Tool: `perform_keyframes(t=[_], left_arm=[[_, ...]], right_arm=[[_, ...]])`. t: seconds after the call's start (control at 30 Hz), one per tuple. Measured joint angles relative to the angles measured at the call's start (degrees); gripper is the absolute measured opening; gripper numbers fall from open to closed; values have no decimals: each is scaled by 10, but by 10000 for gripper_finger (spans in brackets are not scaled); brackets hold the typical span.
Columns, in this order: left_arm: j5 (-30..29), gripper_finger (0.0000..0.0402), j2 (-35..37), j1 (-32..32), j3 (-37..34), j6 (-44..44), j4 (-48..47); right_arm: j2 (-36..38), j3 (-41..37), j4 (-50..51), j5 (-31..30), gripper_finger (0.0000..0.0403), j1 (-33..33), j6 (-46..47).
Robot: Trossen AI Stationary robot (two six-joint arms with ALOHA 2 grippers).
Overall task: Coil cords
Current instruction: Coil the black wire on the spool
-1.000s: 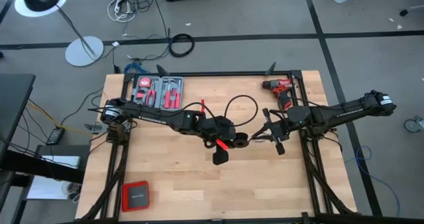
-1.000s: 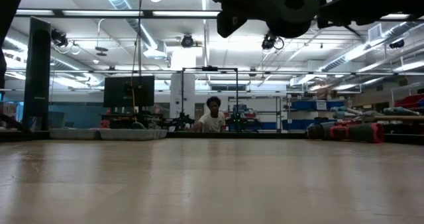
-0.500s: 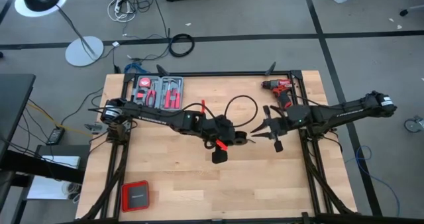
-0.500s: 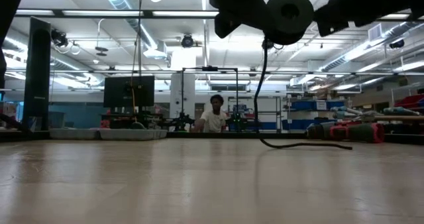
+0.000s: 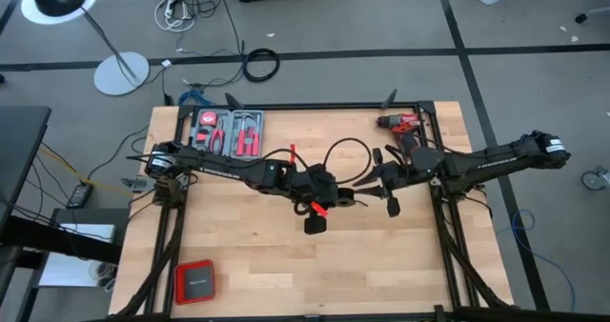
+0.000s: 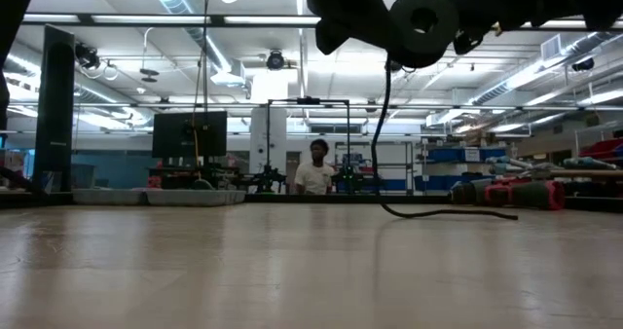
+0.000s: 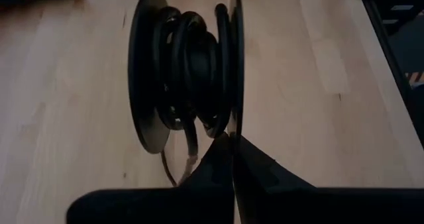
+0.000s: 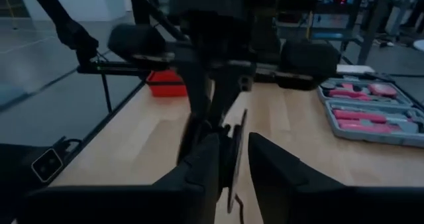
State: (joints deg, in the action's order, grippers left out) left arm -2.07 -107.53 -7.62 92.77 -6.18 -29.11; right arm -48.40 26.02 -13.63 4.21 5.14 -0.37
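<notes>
A black spool (image 7: 185,75) with two flat flanges hangs above the table's middle, the thin black cord wound on its hub. My left gripper (image 5: 345,204) is shut on it. The cord's free length (image 6: 387,125) drops from the spool to the table and trails off along the wood (image 6: 458,212). In the high view it shows only as a short tail by the spool. My right gripper (image 5: 380,183) stands open just right of the spool, level and facing it. The spool's flange edge (image 8: 235,151) shows in the gap beyond its fingers, which touch nothing that I can see. My left gripper pinches the rim of one spool flange (image 7: 233,132) between its two shut fingers, which slant down from the table's left. The spool is lifted clear of the table with its flanges upright. A slack tail of cord (image 7: 191,148) hangs below it.
A red drill (image 5: 405,127) stands at the far right. A grey tool case with red-handled pliers (image 5: 227,131) lies at the far left. A red and black box (image 5: 194,282) sits near the front left corner. A person (image 6: 313,173) sits beyond the table.
My right gripper has opened and rolled its wrist, letting go of the cord. The cord's free length, held up a second ago, has fallen. It now hangs from the spool with its end on the table. The spool has stayed where it was.
</notes>
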Motion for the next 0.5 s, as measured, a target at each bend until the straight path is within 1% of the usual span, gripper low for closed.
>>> perform_keyframes(t=[0.2,0.33,0.5], left_arm=[[-9,0,0,0,0,14,1],[-18,0,0,0,0,16,0],[-43,0,0,-2,0,30,-3]], right_arm=[[-40,15,-11,1,95,-4,8],[-71,43,-5,2,95,-6,6],[-107,63,6,5,94,-11,7]])
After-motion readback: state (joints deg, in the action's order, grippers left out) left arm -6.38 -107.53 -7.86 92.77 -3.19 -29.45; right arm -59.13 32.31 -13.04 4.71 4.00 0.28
